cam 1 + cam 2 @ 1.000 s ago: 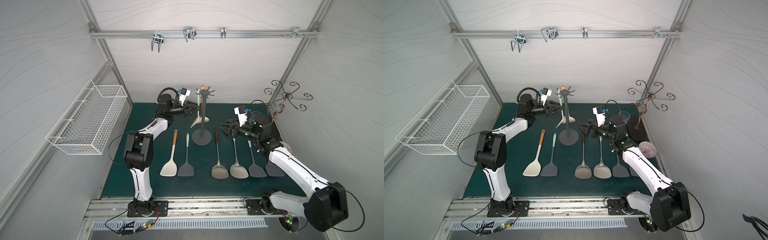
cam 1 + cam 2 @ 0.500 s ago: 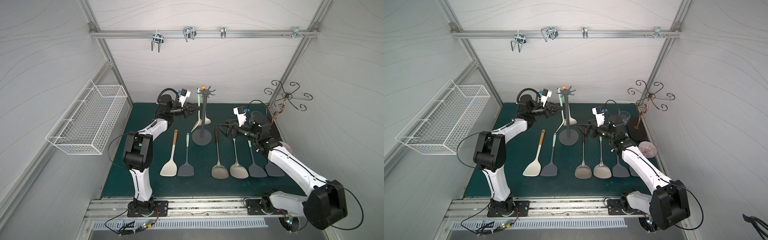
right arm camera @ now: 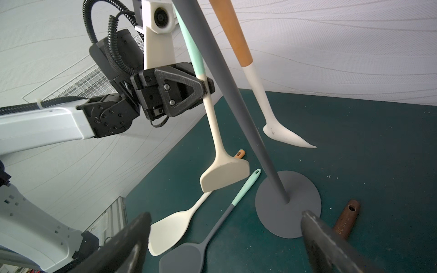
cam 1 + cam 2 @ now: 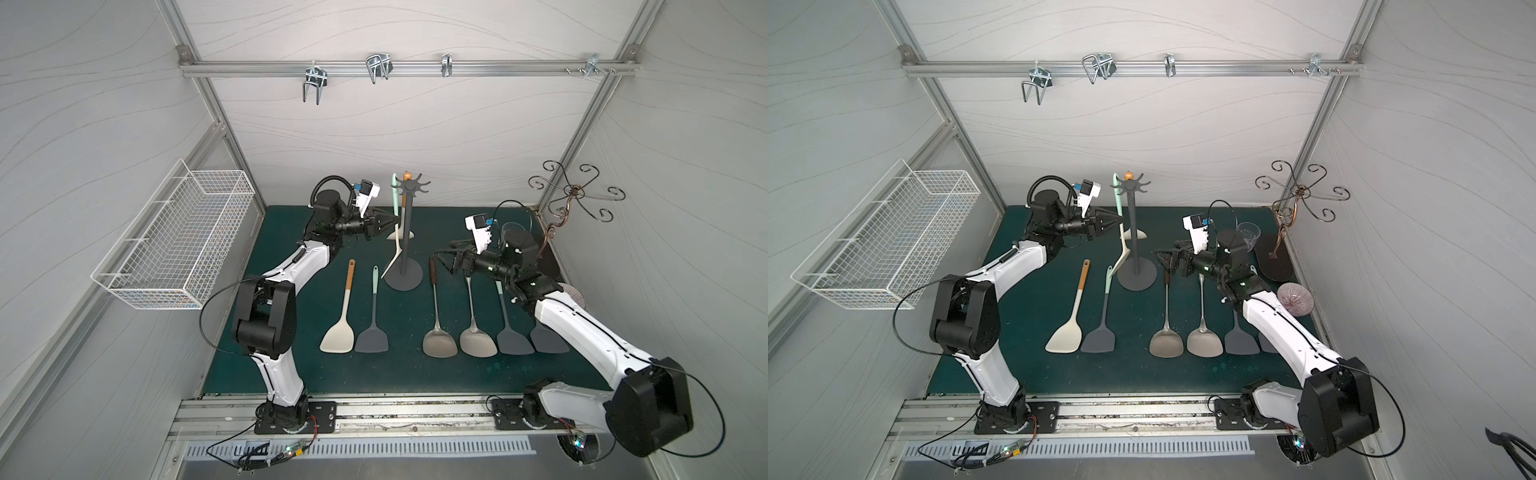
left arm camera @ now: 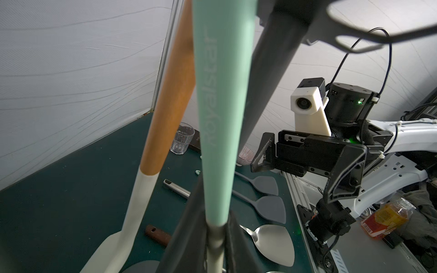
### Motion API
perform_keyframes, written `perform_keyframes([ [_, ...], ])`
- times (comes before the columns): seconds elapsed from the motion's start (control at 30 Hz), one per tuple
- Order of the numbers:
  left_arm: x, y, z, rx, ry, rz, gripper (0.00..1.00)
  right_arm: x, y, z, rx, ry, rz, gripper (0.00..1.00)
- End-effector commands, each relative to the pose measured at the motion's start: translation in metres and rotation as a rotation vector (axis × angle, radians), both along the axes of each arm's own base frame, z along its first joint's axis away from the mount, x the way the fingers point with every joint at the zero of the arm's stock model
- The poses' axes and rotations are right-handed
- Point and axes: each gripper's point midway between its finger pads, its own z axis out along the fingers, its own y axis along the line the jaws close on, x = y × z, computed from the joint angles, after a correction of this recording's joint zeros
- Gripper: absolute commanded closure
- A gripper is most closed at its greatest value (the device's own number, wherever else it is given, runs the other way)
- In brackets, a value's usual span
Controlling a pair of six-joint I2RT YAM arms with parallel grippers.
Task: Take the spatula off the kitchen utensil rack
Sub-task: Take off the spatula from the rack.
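Note:
The kitchen utensil rack (image 4: pixel 404 232) is a dark grey pole on a round base (image 3: pixel 288 203), standing at the back middle of the green mat. A spatula (image 4: pixel 395 197) with a mint handle and cream blade (image 3: pixel 224 175) hangs from its crown. My left gripper (image 4: pixel 395 220) is shut on that spatula's shaft, just below the mint part (image 5: pixel 220 118), seen from the left wrist at the gripper (image 5: pixel 216 243). A second spatula with an orange handle (image 5: pixel 170 106) hangs behind the pole. My right gripper (image 4: pixel 442 261) hangs open to the right of the rack's base, holding nothing.
Several spatulas (image 4: pixel 337 332) lie in a row on the mat in front of the rack. A white wire basket (image 4: pixel 178 245) hangs on the left wall. A copper scrolled stand (image 4: pixel 573 195), a glass (image 4: pixel 1248 232) and a ribbed bowl (image 4: pixel 1295 298) sit at the back right.
My left gripper has closed on the mint-handled spatula's shaft, and the spatula's blade has swung slightly toward the front. The right arm has barely moved.

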Motion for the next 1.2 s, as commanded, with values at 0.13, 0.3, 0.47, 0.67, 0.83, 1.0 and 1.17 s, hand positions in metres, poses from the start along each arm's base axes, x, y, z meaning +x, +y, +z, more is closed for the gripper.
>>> perform_keyframes([
  [0.13, -0.006, 0.013, 0.016, 0.089, -0.123, 0.126, 0.98, 0.0, 0.002, 0.009, 0.02, -0.008, 0.015, 0.01],
  [0.3, -0.007, 0.019, 0.027, 0.093, -0.159, 0.171, 0.98, 0.0, 0.003, 0.009, 0.022, -0.005, 0.019, 0.01],
  [0.47, 0.001, 0.026, 0.032, 0.149, -0.176, 0.237, 0.98, -0.002, 0.004, 0.009, 0.022, -0.003, 0.027, 0.01],
  [0.67, -0.002, 0.037, 0.035, 0.24, -0.185, 0.294, 0.98, -0.001, 0.004, 0.009, 0.023, -0.001, 0.027, 0.01],
  [0.83, -0.003, 0.046, 0.038, 0.299, -0.193, 0.349, 0.99, -0.002, 0.005, 0.009, 0.028, -0.001, 0.032, 0.01],
  [1.0, -0.004, 0.052, 0.05, 0.31, -0.203, 0.392, 0.99, -0.002, 0.007, 0.009, 0.03, 0.004, 0.038, 0.01],
  [1.17, -0.01, 0.075, 0.058, 0.349, -0.165, 0.536, 1.0, -0.002, 0.007, 0.009, 0.021, 0.009, 0.028, 0.01],
])
